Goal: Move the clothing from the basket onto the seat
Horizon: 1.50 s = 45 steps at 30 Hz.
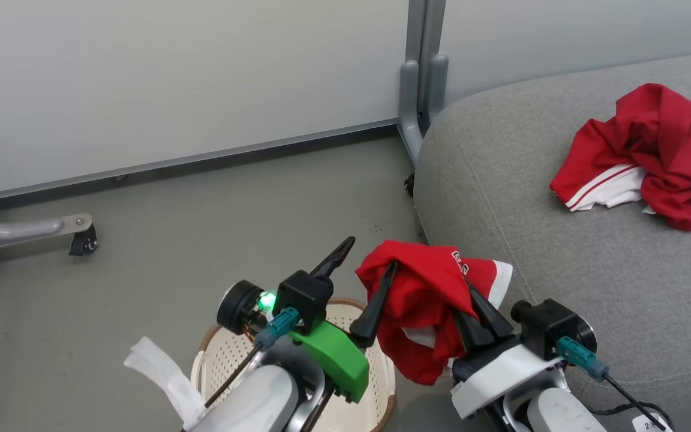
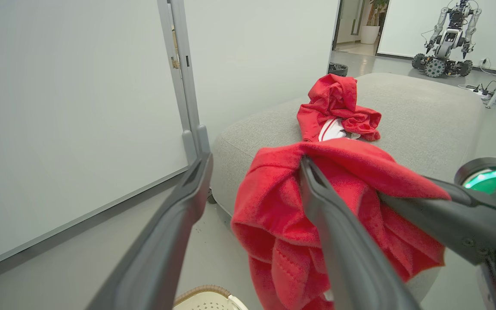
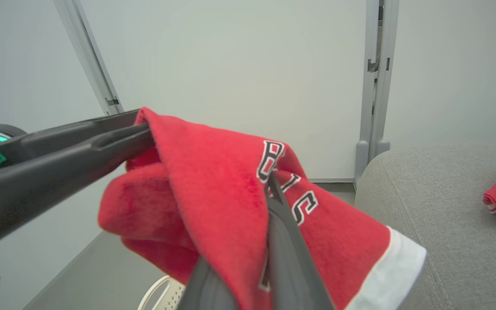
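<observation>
- One crumpled garment [image 1: 639, 150] already lay on the seat [image 1: 561, 288], well in from its left edge and toward the far side. That half of the job looked done.
- The lettered garment [image 1: 423, 294] was out of the basket [image 1: 219, 360] and in the air. It hung just outside the seat's left edge, above the floor [image 1: 201, 240] between basket and seat. Its white hem came close to that edge, but I could not tell whether it touched.
- The right tool [image 1: 471, 300] was clamped on this garment, with cloth pinched between its two fingers close by the dark lettering.
- The left tool [image 1: 371, 252] had its fingers wide apart. One finger stood free in the air. The other lay against a fold of the cloth, which seemed draped over its tip rather than gripped.
- What showed of the basket past the left arm was bare perforated plastic. It was probably emptied, though part of it was hidden.
- What was left, in my judgement, was to carry the lettered garment over the seat's left edge, lay it on the cushion and let go.
- The fold hung on the left finger could snag or drag as the arms part.
</observation>
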Motion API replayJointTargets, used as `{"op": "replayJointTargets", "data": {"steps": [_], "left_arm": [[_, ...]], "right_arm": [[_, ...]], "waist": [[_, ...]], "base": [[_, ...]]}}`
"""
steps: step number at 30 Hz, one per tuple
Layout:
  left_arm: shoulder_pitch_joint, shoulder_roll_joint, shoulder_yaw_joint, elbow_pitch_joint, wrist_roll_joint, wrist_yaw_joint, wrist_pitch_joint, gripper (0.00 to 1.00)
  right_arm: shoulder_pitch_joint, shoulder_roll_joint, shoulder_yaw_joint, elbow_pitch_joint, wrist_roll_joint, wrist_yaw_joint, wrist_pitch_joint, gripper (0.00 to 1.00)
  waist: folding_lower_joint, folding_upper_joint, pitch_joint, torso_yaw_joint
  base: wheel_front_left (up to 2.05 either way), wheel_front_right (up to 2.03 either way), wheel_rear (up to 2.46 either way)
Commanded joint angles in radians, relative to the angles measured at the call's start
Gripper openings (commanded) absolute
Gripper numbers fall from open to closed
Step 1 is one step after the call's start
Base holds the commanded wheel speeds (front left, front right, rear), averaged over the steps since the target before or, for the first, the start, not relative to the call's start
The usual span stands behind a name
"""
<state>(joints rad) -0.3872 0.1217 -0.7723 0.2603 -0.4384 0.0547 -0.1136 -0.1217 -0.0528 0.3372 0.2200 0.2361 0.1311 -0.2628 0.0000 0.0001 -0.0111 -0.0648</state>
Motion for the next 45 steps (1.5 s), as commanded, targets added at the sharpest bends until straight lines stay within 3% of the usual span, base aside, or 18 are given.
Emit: {"op": "replayJointTargets", "data": {"steps": [1,24,32,45], "left_arm": [[0.020,0.014,0.010,-0.005,-0.010,0.011,-0.010,1.00],[0.204,0.107,0.199,-0.020,-0.029,0.097,-0.153,1.00],[0.288,0.102,0.311,-0.094,0.052,0.052,-0.151,1.00],[0.295,0.089,0.445,-0.111,0.177,-0.034,-0.151,1.00]], "right_arm": [[0.013,-0.001,-0.005,-0.007,0.003,-0.001,-0.003,0.00],[0.068,-0.017,-0.115,-0.087,0.026,-0.001,-0.003,0.00],[0.081,-0.022,-0.145,-0.149,0.027,-0.001,-0.003,0.00],[0.078,-0.013,-0.206,-0.250,0.027,-0.001,-0.003,0.00]], "waist": [[0.0000,-0.0001,-0.001,0.003],[0.0000,-0.0001,-0.002,-0.004],[0.0000,-0.0001,0.023,-0.074],[0.0000,-0.0001,0.178,-0.290]], "base": [[0.00,0.00,0.00],[0.00,0.00,0.00],[0.00,0.00,0.00],[0.00,0.00,0.00]]}}
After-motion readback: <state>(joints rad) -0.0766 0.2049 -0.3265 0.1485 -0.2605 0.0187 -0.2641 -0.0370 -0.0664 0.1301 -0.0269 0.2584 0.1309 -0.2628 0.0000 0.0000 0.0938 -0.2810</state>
